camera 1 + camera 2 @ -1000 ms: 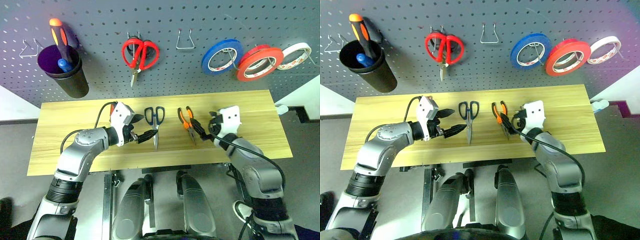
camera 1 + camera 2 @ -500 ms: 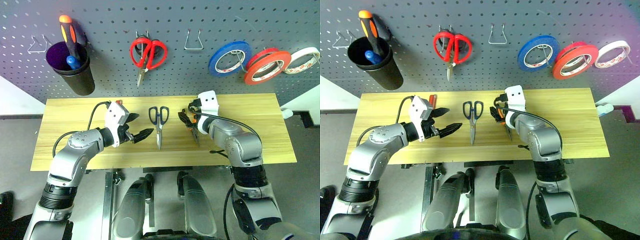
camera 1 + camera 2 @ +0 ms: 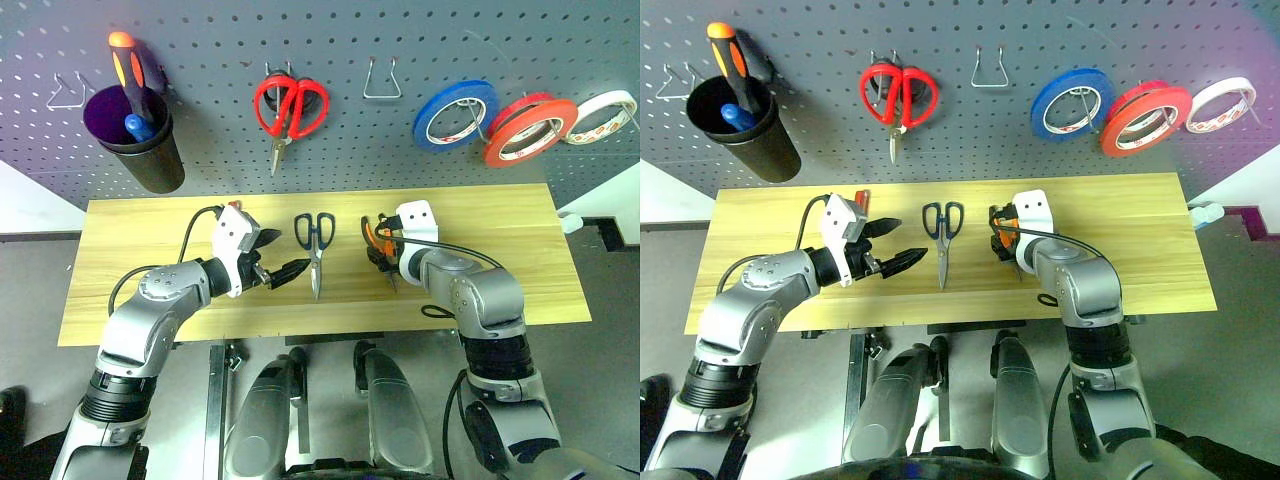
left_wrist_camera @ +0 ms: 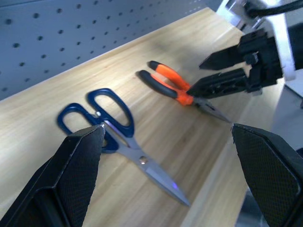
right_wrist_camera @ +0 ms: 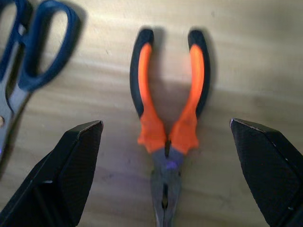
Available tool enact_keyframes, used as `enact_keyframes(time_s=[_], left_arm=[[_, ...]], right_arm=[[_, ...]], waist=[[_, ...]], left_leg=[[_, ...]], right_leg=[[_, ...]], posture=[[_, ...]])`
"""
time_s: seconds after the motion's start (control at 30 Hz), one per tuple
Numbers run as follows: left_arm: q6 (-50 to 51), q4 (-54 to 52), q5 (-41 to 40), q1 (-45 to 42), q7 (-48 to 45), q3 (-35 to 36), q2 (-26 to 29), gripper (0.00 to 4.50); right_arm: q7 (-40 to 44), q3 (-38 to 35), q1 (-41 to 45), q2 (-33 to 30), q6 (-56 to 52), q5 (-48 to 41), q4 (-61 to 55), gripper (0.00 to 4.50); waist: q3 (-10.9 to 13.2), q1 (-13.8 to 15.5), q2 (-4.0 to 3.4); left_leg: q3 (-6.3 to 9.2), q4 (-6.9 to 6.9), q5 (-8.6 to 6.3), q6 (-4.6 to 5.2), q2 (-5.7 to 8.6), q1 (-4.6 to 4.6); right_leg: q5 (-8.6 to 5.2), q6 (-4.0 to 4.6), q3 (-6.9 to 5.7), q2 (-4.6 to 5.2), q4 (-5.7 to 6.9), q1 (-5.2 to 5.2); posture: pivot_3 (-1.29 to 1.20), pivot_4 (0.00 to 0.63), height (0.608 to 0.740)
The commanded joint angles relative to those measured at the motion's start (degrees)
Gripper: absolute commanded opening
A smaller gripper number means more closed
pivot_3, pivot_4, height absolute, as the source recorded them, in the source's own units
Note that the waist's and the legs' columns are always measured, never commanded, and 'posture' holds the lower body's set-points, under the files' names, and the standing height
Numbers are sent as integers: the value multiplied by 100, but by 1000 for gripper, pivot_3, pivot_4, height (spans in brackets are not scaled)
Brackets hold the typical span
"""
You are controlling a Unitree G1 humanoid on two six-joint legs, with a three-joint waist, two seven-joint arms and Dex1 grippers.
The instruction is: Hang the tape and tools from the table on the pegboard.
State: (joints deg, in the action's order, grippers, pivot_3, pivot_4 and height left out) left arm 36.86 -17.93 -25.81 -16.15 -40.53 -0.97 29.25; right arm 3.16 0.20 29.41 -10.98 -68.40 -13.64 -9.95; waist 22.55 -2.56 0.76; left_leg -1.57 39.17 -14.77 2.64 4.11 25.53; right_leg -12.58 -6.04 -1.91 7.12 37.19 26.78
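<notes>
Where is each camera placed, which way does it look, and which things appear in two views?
Head eyes: on the head, looking forward and down at the table and pegboard; both arms show.
Left wrist: along the open left claw at the dark scissors, pliers and right claw.
Right wrist: between the open right claw's fingers, down onto the pliers.
Shared: both wrist views hold the pliers and scissors.
</notes>
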Motion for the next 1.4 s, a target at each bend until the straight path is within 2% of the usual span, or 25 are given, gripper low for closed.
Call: enact_keyframes(time_s=[0.03,0.33,0.73,1.4], left_arm=[[-29,-301,-109,95,-95,94,128,4500],[186,-498,-396,158,-187,242,321,4500],[758,-1103,-1127,388,-515,951,1256,4500],[716,-1159,-1196,390,-250,895,1211,4500]], right_arm=[[-12,-72,35,50,74,53,-135,4486],[85,-81,171,36,359,189,314,4486],[254,-115,336,90,857,280,989,4486],[289,250,359,138,992,645,1349,4486]], waist=[[0,9,-1],[7,20,5],[14,33,3],[16,171,0]], left_leg=[[0,-1,0,0,0,0],[0,-5,-2,2,1,5],[0,-8,-1,0,0,22],[0,-11,-1,-5,1,48]], right_leg=[[0,0,0,0,0,1],[0,0,-1,1,-8,4],[-1,0,-2,1,-11,21],[-1,0,-4,1,-13,44]], posture=[[-22,434,695],[-7,435,695],[27,430,695],[43,429,695]])
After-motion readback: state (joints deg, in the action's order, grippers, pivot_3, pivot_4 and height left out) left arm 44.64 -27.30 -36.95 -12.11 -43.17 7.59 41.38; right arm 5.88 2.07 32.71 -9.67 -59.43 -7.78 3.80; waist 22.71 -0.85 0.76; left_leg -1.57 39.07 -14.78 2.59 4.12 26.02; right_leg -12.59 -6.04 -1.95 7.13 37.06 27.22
